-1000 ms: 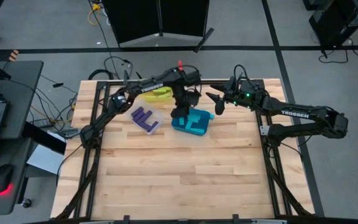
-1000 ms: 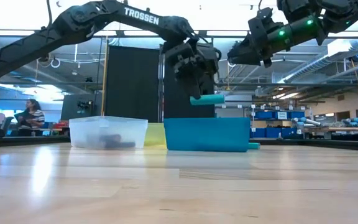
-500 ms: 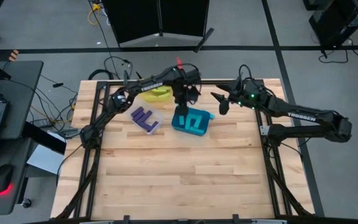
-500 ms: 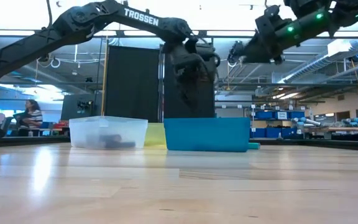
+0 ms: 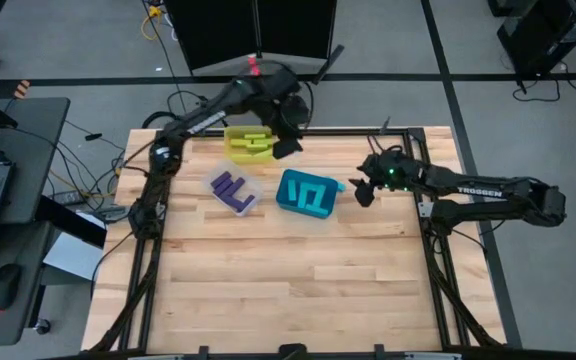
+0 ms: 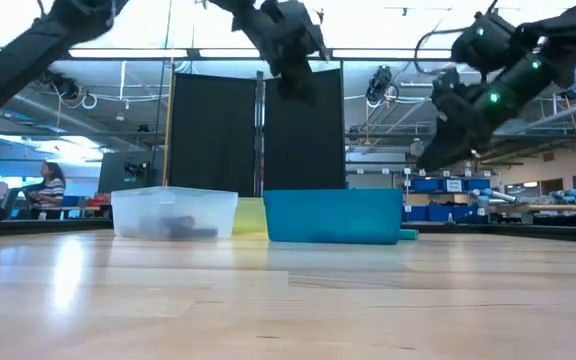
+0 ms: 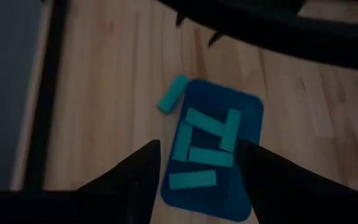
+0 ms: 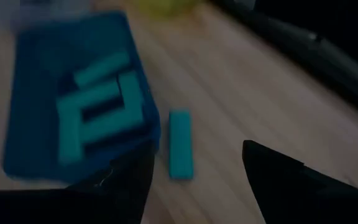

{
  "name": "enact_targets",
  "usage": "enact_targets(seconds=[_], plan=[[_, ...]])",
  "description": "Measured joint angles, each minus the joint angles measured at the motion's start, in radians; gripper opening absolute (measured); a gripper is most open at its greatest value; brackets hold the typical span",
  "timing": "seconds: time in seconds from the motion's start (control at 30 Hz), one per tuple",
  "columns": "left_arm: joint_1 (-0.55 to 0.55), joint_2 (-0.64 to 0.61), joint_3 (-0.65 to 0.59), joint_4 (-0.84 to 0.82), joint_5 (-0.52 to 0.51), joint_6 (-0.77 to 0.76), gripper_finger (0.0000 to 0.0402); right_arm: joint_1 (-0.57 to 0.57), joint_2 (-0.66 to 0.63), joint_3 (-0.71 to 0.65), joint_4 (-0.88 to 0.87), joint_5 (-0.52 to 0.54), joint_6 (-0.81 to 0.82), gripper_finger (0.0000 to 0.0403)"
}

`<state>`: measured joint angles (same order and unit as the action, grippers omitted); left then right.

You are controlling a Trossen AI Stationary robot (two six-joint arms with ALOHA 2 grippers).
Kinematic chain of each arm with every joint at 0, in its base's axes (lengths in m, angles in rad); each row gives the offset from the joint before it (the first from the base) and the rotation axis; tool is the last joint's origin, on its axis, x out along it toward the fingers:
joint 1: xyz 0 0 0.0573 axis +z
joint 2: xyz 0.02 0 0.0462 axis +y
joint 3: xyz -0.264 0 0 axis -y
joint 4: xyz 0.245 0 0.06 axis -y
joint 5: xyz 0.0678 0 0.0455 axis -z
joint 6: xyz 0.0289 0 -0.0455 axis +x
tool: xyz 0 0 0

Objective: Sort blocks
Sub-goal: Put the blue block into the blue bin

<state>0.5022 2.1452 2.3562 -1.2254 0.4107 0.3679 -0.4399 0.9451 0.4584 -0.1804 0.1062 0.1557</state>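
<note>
Lifting away from the teal bin [image 5: 306, 193] with left pincer [image 5: 286, 147] released, its cyan block now dropped inside; descending with right pincer [image 5: 361, 191] spread toward the last stray cyan block [image 8: 180, 152] on the counter [image 5: 298, 280]. Nearing completion, apparently.

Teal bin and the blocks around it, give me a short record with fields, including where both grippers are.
teal bin: rectangular teal plastic bin mid-table, holding cyan oblong blocks
stray block: one cyan oblong block on the wooden table beside the bin
clear bin: purple blocks inside
yellow bin: yellow-green blocks inside
left gripper: open, empty, high above the table, behind the teal bin
right gripper: open, empty, near the stray block
</note>
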Motion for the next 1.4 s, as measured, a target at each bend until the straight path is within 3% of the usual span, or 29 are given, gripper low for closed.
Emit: enact_targets(seconds=[0.23, 0.47, 1.03, 1.23, 1.4], plan=[[0.021, -0.146, 0.0, -0.022, -0.074, 0.0, 0.0211, 0.002, 0.058, -0.077, 0.027, -0.002, -0.056, 0.0282], [0.055, -0.32, 0.0, -0.049, -0.132, -0.035, 0.0211, 0.001, 0.192, -0.097, 0.166, -0.003, -0.085, 0.0314], [0.054, -0.62, 0.0, -0.098, -0.321, -0.133, 0.0211, -0.04, 0.501, -0.096, 0.417, -0.104, -0.14, 0.0316], [0.053, -0.704, 0.0, -0.098, -0.402, -0.152, 0.0211, -0.052, 0.563, -0.096, 0.503, -0.115, -0.157, 0.0308], [0.053, -0.754, -0.014, -0.098, -0.445, -0.171, 0.0211, -0.053, 0.571, -0.094, 0.514, -0.117, -0.156, 0.0252]])
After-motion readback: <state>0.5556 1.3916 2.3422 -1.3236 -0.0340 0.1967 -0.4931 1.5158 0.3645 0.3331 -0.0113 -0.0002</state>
